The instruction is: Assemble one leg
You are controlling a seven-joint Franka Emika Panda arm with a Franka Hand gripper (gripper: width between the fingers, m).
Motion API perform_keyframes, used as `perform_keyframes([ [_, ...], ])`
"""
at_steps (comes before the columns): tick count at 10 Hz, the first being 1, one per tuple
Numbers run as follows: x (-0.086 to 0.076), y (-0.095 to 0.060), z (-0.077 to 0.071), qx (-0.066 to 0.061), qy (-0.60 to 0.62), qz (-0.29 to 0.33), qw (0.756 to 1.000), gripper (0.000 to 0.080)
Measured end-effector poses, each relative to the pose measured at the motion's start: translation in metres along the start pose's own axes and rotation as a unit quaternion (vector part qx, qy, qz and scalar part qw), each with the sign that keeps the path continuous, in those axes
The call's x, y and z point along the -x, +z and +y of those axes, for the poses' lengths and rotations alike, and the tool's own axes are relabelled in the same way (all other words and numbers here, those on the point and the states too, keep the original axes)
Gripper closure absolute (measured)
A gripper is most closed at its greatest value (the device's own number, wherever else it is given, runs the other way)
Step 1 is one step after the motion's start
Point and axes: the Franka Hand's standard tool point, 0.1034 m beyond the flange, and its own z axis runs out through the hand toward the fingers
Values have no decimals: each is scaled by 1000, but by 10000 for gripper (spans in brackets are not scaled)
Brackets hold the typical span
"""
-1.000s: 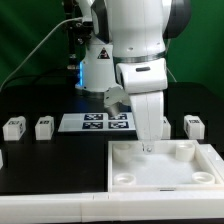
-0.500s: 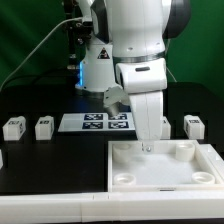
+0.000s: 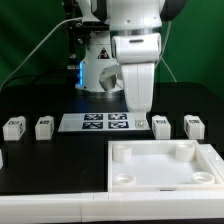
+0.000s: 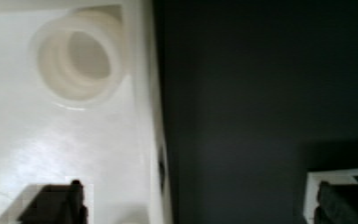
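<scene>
Exterior view: pincer [image 3: 139,114] behind tray [image 3: 150,146] rim, gap cannot tell; advised: centre on nearest leg [image 3: 160,125], grip flat sides, upright

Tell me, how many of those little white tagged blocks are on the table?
5: three blocks at the exterior view's left of the marker board, two at its right. The arm could hide others.

Gripper [image 3: 139,116] hung over the table [image 3: 60,155], just behind the far rim of the tray [image 3: 160,168].

On the exterior view's left of the gripper:
- marker board [image 3: 95,122], just beside it
- inner left leg [image 3: 44,127], beyond the board
- outer left leg [image 3: 13,127], beyond that

On the exterior view's right of the gripper:
- nearest leg [image 3: 162,125], close by
- outer right leg [image 3: 194,125], past it
</scene>
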Motion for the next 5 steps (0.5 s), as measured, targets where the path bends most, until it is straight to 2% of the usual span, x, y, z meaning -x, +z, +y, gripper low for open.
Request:
perform_keyframes([
  [2, -11, -2, -22, 4, 66, 1, 998, 150],
  [3, -24, -2, -30, 2, 111, 0, 994, 150],
  [4, -34, -6, -30, 4, 155, -1, 988, 150],
  [5, -34, -5, -31, 2, 211, 3, 978, 150],
])
